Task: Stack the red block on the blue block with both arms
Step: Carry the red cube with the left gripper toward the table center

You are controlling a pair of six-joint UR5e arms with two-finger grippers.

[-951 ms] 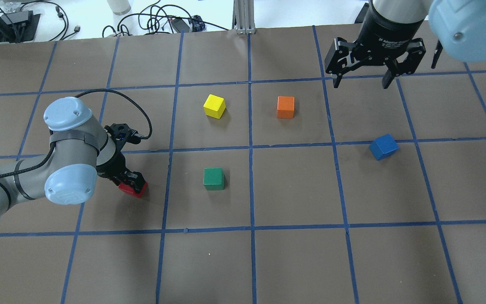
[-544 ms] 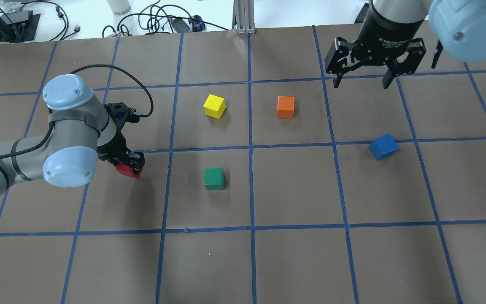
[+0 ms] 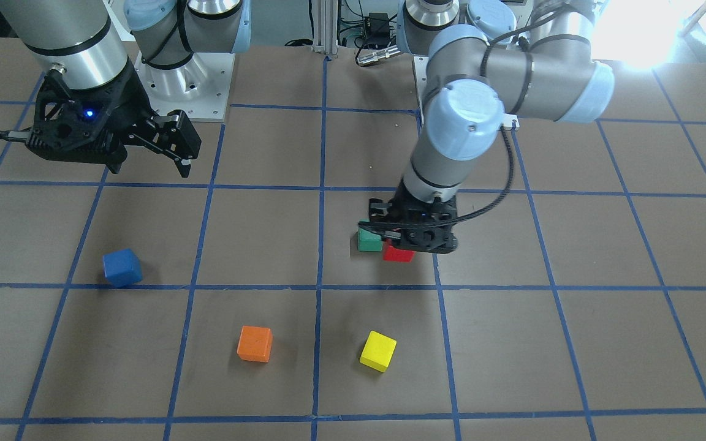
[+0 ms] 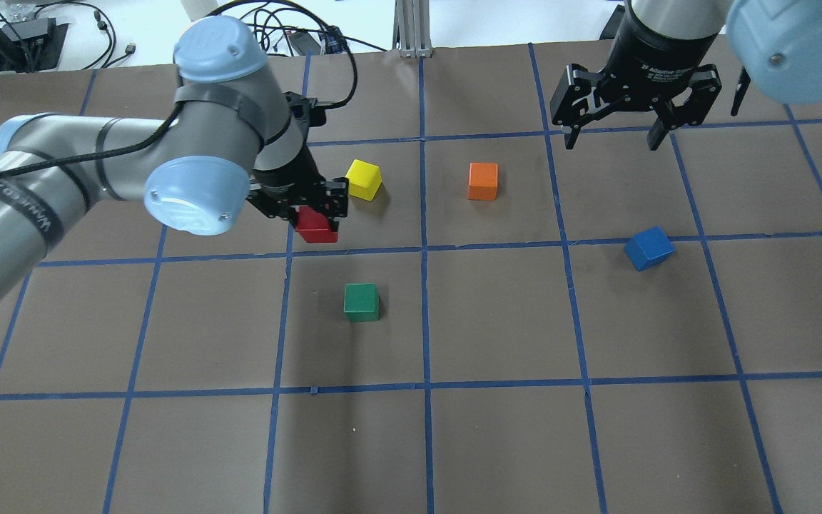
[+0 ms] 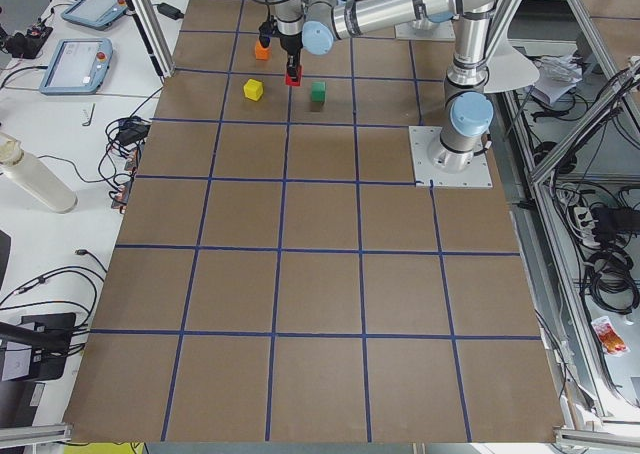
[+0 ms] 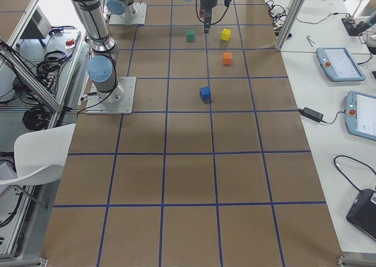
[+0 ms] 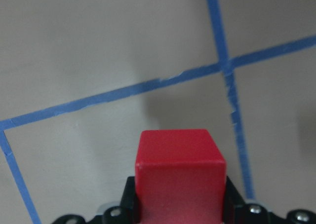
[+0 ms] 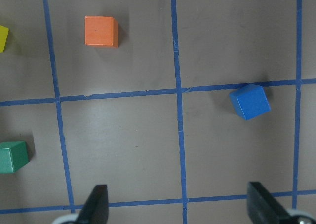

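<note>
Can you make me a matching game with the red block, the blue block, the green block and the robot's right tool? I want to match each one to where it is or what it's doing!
Things:
1. red block
2. blue block
3. green block
4. right tool

Places and states:
A. open, holding nothing
B. on the table, over on the robot's right side
C. gripped in the left tool
D. on the table, the block nearest the robot

Pairs: 1-C, 2-B, 3-D, 4-A

Table (image 4: 496,442) with blue block (image 4: 648,248), three cubes (image 4: 362,301) (image 4: 483,180) (image 4: 363,178)
</note>
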